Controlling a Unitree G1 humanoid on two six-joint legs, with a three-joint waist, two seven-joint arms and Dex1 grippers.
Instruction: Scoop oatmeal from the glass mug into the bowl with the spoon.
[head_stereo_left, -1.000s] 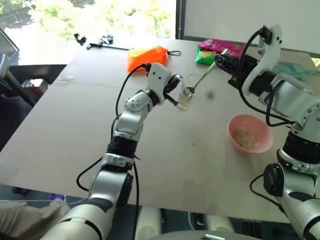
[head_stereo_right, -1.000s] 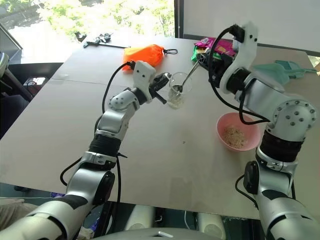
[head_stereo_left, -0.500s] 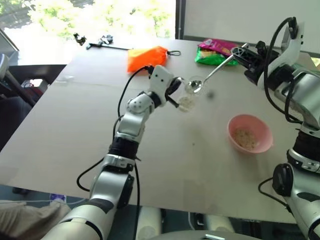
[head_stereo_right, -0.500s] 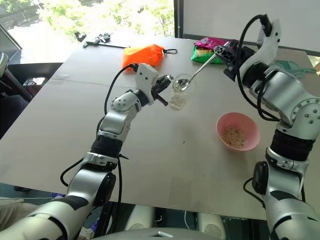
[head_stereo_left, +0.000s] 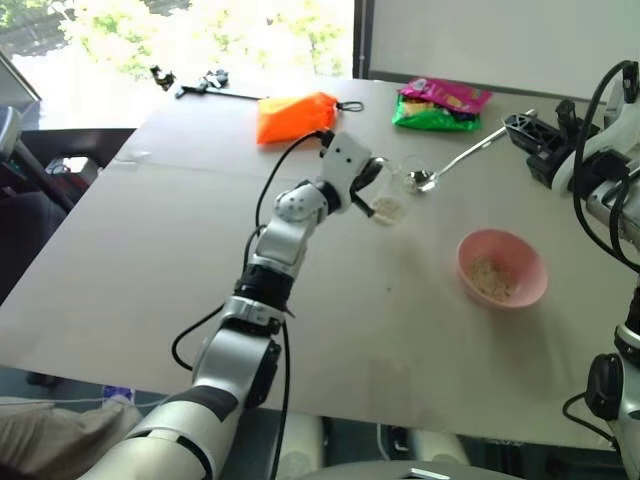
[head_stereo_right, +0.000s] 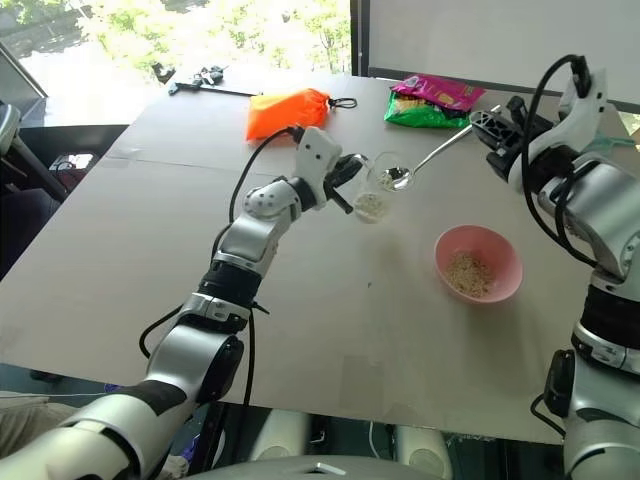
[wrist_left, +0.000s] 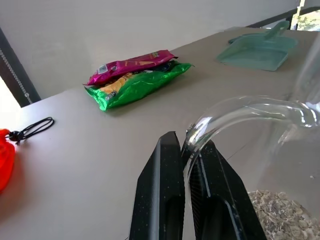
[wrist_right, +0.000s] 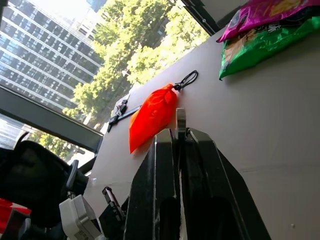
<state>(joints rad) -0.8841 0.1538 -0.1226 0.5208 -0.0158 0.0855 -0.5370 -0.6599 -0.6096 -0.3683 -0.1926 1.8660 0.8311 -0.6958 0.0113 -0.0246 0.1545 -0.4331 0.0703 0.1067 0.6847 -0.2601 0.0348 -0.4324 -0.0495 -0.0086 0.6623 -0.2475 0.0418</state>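
Observation:
The glass mug (head_stereo_left: 391, 197) hangs just above the table's middle, with pale oatmeal (wrist_left: 280, 210) in its bottom. My left gripper (wrist_left: 187, 145) is shut on the mug's clear handle (wrist_left: 225, 112). The spoon (head_stereo_left: 455, 162) slants up to the right, its small oval end (head_stereo_right: 398, 179) just outside the mug's rim on the right. My right gripper (head_stereo_left: 518, 122) is shut on the end of the spoon's handle (wrist_right: 180, 119). I cannot tell if the spoon carries flakes. The pink bowl (head_stereo_left: 537, 280) sits nearer, to the right, with some oatmeal (head_stereo_left: 490, 275) inside.
An orange bag (head_stereo_left: 293, 115) lies at the back left, with black clips (head_stereo_left: 188, 82) beyond it. A green and pink snack packet (head_stereo_left: 440, 103) lies at the back. A teal scoop (wrist_left: 260, 49) rests further right. The table's front edge (head_stereo_left: 300, 405) is near.
My right gripper swung to the right and drew the spoon up out of the mug. My left gripper shifted a little to the right with the mug.

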